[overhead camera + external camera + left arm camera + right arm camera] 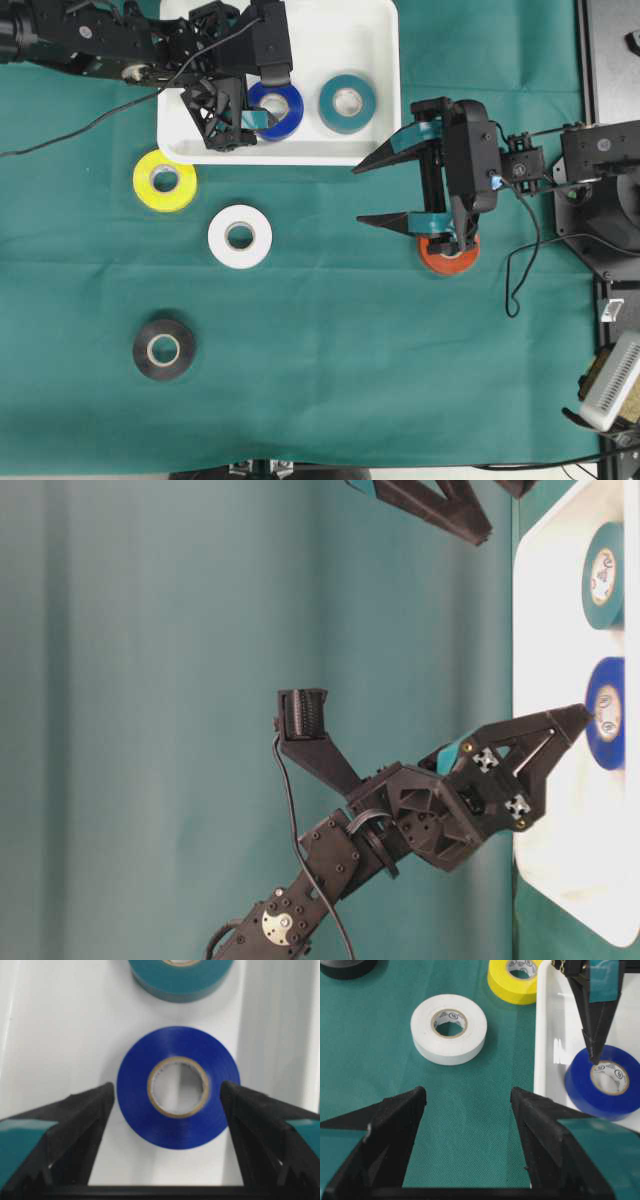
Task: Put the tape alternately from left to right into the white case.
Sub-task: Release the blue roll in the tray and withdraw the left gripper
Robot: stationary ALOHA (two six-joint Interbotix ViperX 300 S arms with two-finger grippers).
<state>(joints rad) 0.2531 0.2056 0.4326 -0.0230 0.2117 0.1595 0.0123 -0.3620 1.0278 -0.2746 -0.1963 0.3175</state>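
The white case (190,140) lies at the back of the table and holds a blue tape (290,108) and a teal tape (347,102). My left gripper (266,98) hangs open over the blue tape (178,1110). Its fingers (85,1120) stand on either side of the roll, slightly apart from it. My right gripper (358,196) is open above bare green cloth, with nothing between its fingers (400,1125). An orange tape (447,260) lies partly hidden under the right wrist. Yellow (165,181), white (240,237) and black (164,349) tapes lie on the cloth to the left.
The case's right rim (542,1035) runs close beside my right gripper (467,1092). The white tape (449,1027) and the yellow tape (517,980) lie ahead of it. A robot base and cables (600,170) stand at the table's right edge.
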